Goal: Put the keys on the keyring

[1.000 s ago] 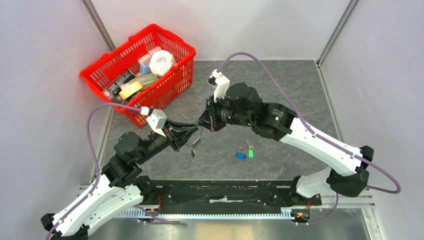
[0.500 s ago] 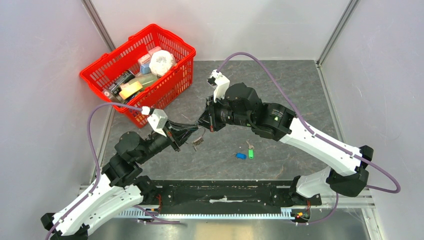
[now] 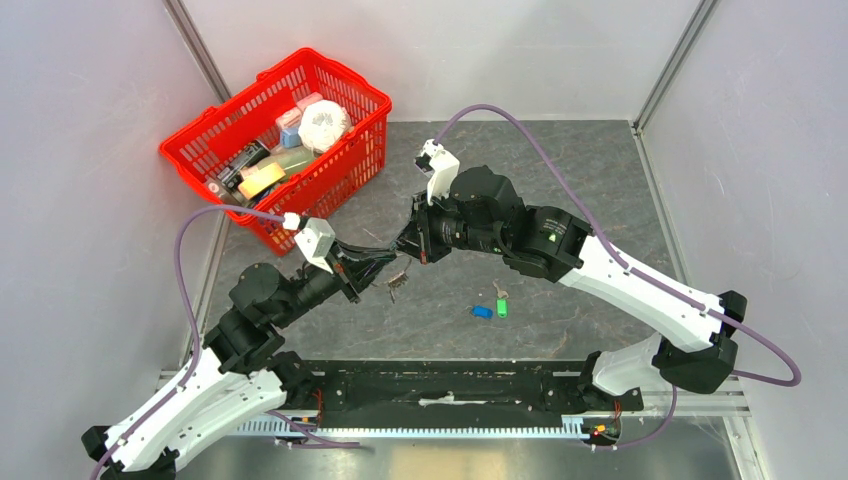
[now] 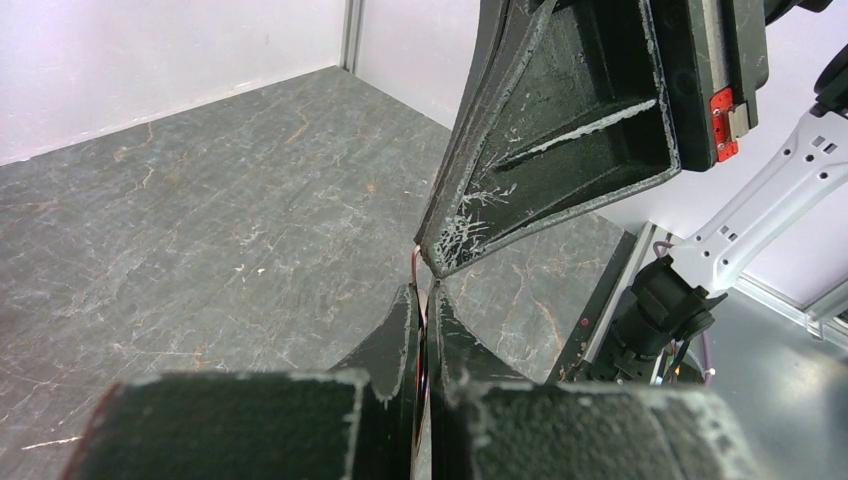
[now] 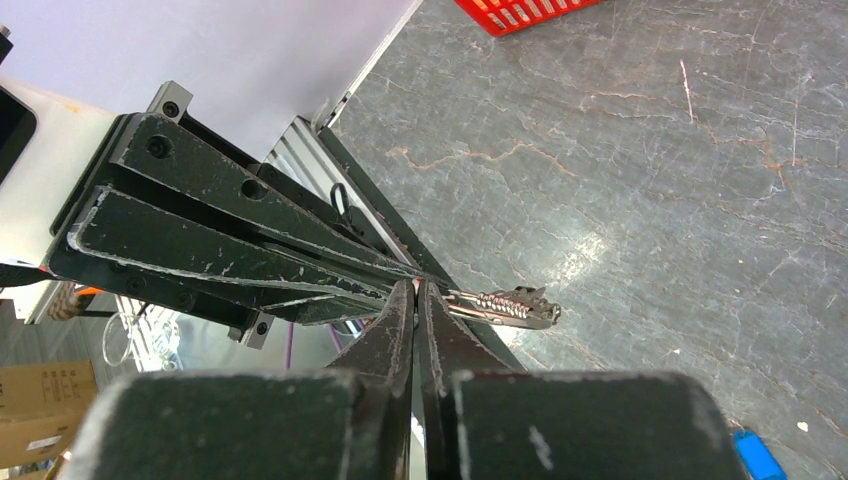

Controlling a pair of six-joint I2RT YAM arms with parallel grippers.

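The keyring (image 3: 397,280) hangs between my two grippers above the table, its cluster of small silver keys (image 5: 505,305) sticking out to one side. My left gripper (image 3: 385,268) is shut on the ring's thin wire, which shows between its fingertips (image 4: 424,300). My right gripper (image 3: 405,252) meets it tip to tip and is shut on the same wire (image 5: 415,290). A blue-headed key (image 3: 482,311) and a green-headed key (image 3: 501,307) lie loose on the table to the right of the grippers. The blue key also shows in the right wrist view (image 5: 755,455).
A red basket (image 3: 345,155) full of packets stands at the back left, close behind the left arm. The grey table (image 3: 560,180) is walled on both sides by frame posts and panels. A black rail (image 3: 450,385) runs along the near edge.
My left gripper has closed, and the dangling keys have swung up and right. The right arm has barely moved.
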